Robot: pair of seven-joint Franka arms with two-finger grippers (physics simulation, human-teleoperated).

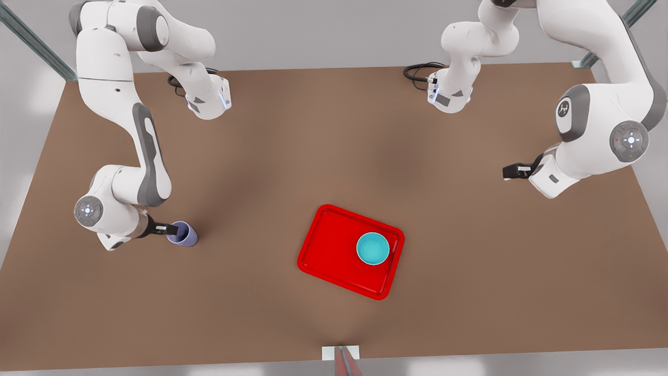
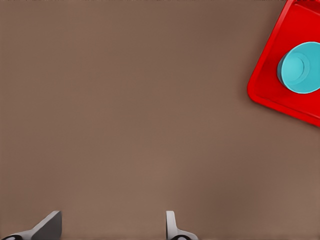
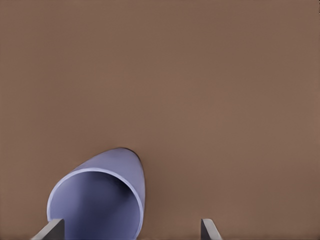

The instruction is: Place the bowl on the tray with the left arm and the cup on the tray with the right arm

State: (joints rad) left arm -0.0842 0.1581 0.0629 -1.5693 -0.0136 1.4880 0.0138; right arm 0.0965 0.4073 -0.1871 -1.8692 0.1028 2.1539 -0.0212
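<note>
The teal bowl (image 1: pixel 372 248) (image 2: pixel 302 67) stands upright on the red tray (image 1: pixel 329 245) (image 2: pixel 270 92), close to the tray's edge at the front view's right. On the bare table toward the front view's left stands the lavender cup (image 1: pixel 183 235) (image 3: pixel 100 200). My right gripper (image 1: pixel 166 228) (image 3: pixel 131 230) is open at the cup's rim, with the cup close against one finger (image 3: pixel 50 231) and well apart from the other. My left gripper (image 1: pixel 510 171) (image 2: pixel 110 227) hangs open and empty over bare table at the front view's right, well away from the tray.
The brown table (image 1: pixel 292 156) carries both arm bases (image 1: pixel 209 102) (image 1: pixel 449 96) with black cables at its far edge. A small white mount (image 1: pixel 340 353) sits at the middle of the near edge. Metal struts (image 1: pixel 31 42) cross the far corners.
</note>
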